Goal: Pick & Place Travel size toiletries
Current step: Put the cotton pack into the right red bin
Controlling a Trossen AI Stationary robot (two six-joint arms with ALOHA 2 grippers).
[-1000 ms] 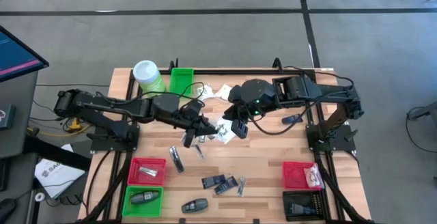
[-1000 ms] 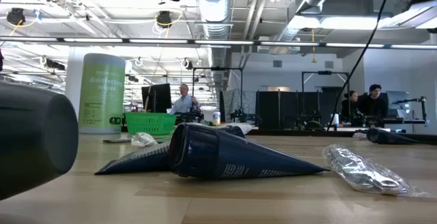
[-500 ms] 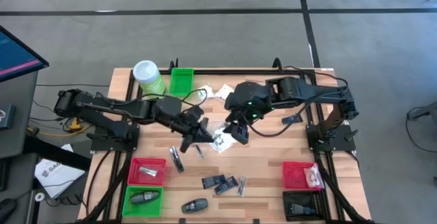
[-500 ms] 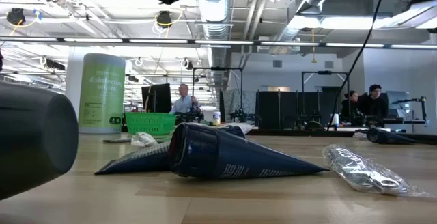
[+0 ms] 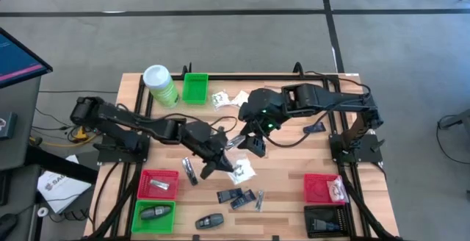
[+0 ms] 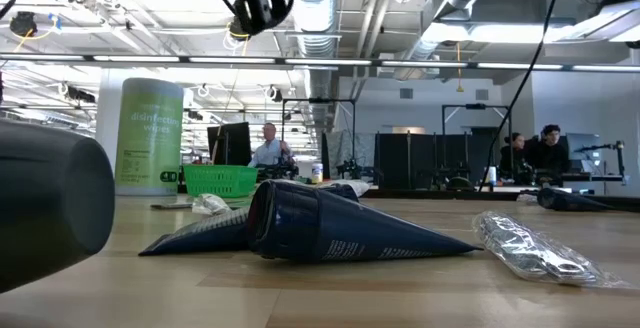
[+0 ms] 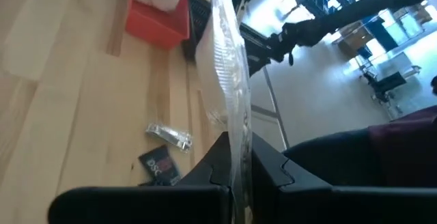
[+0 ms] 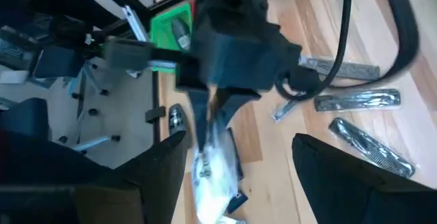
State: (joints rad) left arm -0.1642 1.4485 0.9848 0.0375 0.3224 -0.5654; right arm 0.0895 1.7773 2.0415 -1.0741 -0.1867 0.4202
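A: What sits in the bins?

B: On the tabletop (image 5: 294,169), the red bin (image 5: 157,184) by the left edge holds a silvery packet, and the green bin (image 5: 153,213) beside it a black oval piece. The other red bin (image 5: 324,188) holds a clear crinkly packet; the black bin (image 5: 326,220) has small items I cannot make out. The green bin (image 5: 194,88) by the green canister (image 5: 159,84) looks bare.

A: And the sachet?

B: The left gripper (image 5: 229,166) is clamped on the white crinkly sachet (image 5: 241,170), held over mid-tabletop; the left wrist view shows its fingers (image 7: 270,167) pinching the sachet's edge. The right gripper (image 5: 250,139) hangs just beside it, jaws spread, holding nothing. Dark blue packets (image 5: 233,196) lie nearer the front edge.
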